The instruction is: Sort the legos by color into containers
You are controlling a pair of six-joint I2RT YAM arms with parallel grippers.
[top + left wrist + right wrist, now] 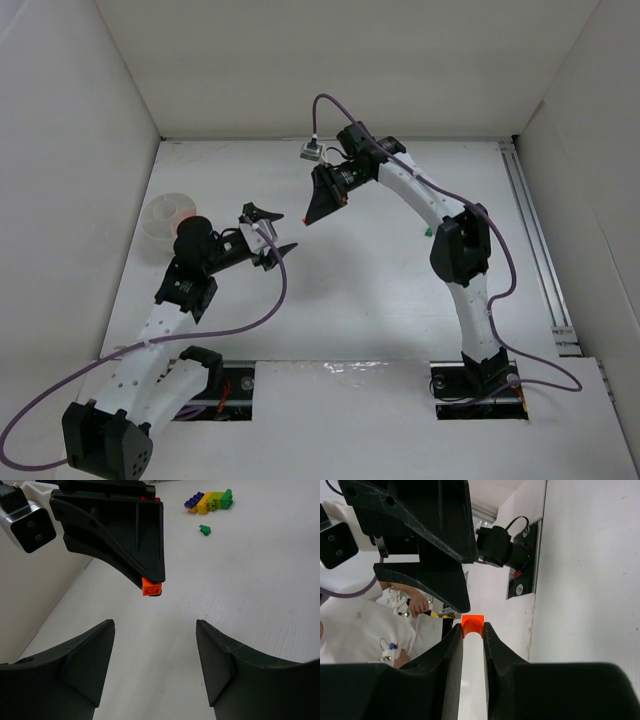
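My right gripper (309, 214) is shut on a small orange lego (305, 218) and holds it above the table's middle. In the right wrist view the orange lego (472, 623) sits pinched at the tips of the right gripper (472, 628). My left gripper (272, 232) is open and empty, its jaws wide apart, just left of the right gripper. In the left wrist view the orange lego (151, 587) hangs ahead of the open left gripper (155, 625). The white bowl (158, 215) sits at the far left with something red (186, 210) inside.
In the left wrist view a row of purple-blue (194, 501), yellow (204, 503), lime (216, 501) and green (227, 497) legos lies far ahead, with a small green lego (205, 529) nearer. A green speck (427, 231) shows by the right arm's elbow. White walls enclose the table.
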